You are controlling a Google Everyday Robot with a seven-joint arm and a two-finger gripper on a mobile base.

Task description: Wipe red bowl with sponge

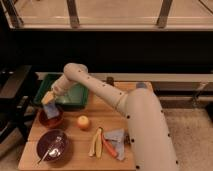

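A: Where do we stand, and what do we hold?

B: Our gripper (pixel 48 98) hangs at the left of the table (pixel 75 157), fingers pressed together. A pale blue patch just beneath it looks like the sponge (pixel 52 112), hanging from it over the red bowl (pixel 51 119) directly below. We pinch the sponge between our fingertips.

A: How do we wipe well from here?

B: We judge that we should press the sponge lightly against the dark inside and sweep in small circles, keeping within the rim so the bowl does not slide toward the table's edge.

A: What lies near enough to matter?

B: The green tray (pixel 80 102) sits just behind the gripper, the purple bowl (pixel 52 146) in front of it, and the orange fruit (pixel 83 122) off to the side; we keep our strokes short to clear all three.
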